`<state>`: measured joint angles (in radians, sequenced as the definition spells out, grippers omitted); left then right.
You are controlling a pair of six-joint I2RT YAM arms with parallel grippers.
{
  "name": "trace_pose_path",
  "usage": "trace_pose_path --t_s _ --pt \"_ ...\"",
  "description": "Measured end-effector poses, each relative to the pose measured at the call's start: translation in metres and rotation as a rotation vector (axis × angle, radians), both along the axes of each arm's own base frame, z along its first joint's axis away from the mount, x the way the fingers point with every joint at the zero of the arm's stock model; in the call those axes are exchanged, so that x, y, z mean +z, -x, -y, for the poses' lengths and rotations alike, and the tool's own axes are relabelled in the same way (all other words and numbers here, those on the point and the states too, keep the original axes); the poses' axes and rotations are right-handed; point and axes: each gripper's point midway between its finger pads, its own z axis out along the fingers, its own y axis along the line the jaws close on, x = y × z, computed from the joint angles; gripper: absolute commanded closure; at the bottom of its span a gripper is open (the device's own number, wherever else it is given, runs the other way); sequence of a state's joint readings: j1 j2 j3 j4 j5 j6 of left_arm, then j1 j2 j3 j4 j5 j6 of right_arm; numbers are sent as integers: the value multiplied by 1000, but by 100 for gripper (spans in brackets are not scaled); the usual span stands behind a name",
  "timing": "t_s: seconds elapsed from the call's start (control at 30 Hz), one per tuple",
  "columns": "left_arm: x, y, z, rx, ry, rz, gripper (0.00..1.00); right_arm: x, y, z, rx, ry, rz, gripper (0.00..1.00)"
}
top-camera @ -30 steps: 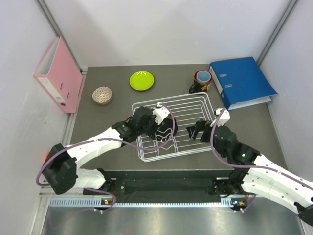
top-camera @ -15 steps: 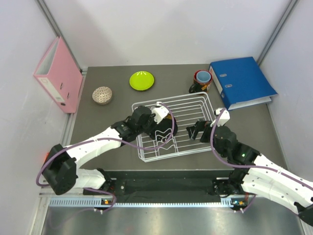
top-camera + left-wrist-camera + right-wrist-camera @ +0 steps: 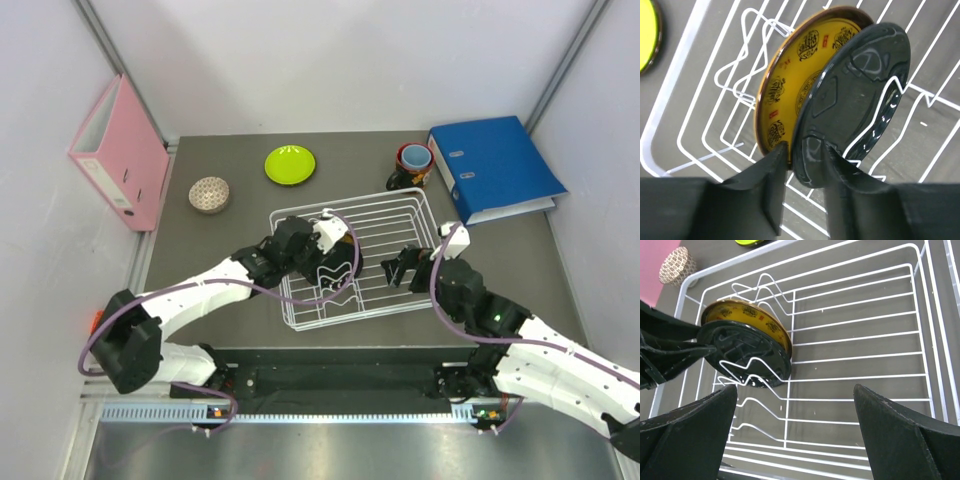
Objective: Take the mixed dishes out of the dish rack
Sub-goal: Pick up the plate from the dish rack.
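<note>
Two plates (image 3: 782,85) in one dish rack (image 3: 395,245), left gripper (image 3: 804,154) astride black plate (image 3: 860,95), grasp unclear, right gripper (image 3: 795,390) released

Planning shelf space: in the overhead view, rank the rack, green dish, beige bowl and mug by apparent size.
Largest: rack.
Next: green dish.
Smallest: beige bowl and mug, which look about alike, so unranked.

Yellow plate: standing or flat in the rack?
Standing on edge. The yellow plate sits between the rack's wire dividers, face showing, right behind a black plate.
</note>
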<state>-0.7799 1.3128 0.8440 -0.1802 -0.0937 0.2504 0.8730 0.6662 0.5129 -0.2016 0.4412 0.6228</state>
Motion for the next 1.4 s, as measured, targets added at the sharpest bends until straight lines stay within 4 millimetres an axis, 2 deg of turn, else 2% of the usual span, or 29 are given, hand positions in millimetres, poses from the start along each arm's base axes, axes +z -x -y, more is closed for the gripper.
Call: trace_pose_path --t_s 0.1,0.2,0.3,0.33,0.43,0.47,0.9,1.07,1.4 --pt "-8 1 0 7 -8 -24 50 -4 1 1 1 4 -7 0" --pt "-12 2 1 9 -12 -38 55 -7 2 1 1 8 -11 0" --pt "-13 2 2 7 -9 -46 72 -7 1 1 1 7 -10 0" --pt "-14 2 1 10 -13 -42 82 -6 1 1 1 6 -10 0" --pt "-12 -2 -1 26 -9 -36 93 -6 1 1 1 6 -10 0" --pt "-11 -2 0 24 -5 -37 100 -6 1 1 1 6 -10 0" --pt "-3 5 3 -1 15 -41 100 -6 2 1 0 2 -11 0" --pt "17 5 -1 -11 10 -6 100 -7 2 0 6 3 -14 0" --pt "97 -5 1 -18 76 141 100 -8 1 -4 14 0 -16 0"
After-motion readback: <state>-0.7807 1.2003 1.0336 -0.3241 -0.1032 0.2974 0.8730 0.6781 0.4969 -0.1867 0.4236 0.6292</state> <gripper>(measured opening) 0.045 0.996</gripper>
